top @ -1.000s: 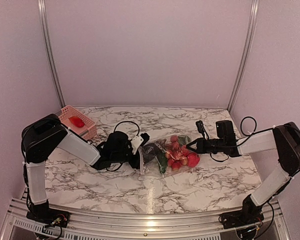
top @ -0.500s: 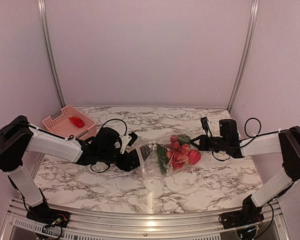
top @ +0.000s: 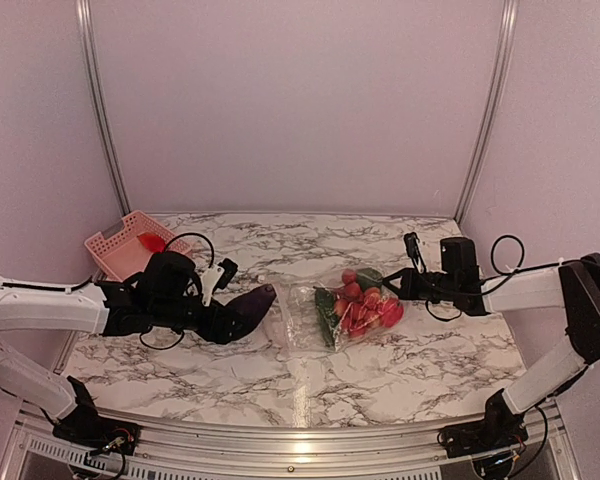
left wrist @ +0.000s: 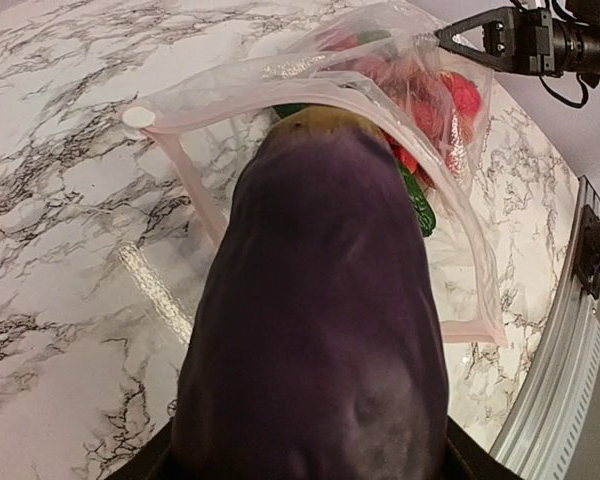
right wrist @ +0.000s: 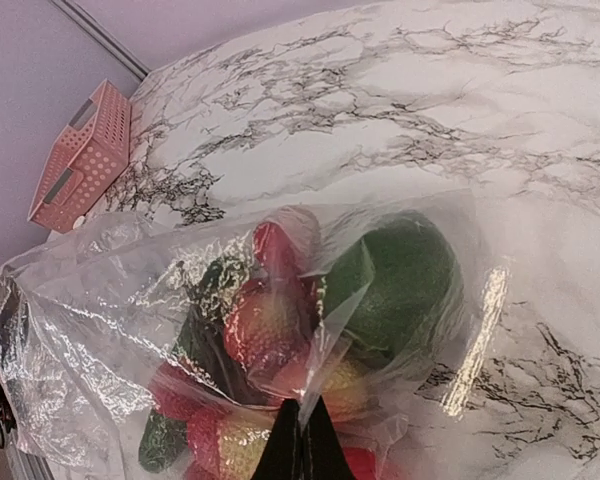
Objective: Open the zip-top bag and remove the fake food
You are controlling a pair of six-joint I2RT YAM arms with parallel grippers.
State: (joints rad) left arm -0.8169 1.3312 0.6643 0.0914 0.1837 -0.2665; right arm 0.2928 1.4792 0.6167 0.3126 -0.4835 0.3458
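Marble table: bears the bag and basket.

Zip-top bag: lies just to the 3 o'clock side of table centre. Its mouth is open and faces 9 o'clock. Its 3 o'clock end is lifted off the surface.

Pink basket: at the table's 10 o'clock corner, well apart from the bag.

Purple eggplant: outside the bag, just beside its mouth at 9 o'clock, tip towards the opening. Contact with the bag cannot be determined.

Fake food: red and dark green pieces bunched inside the bag's 3 o'clock end.

Red piece: lies in the basket.

Left gripper: clenched around the eggplant's near end.

Right gripper: fingertips pinched together on a fold of the bag's plastic.
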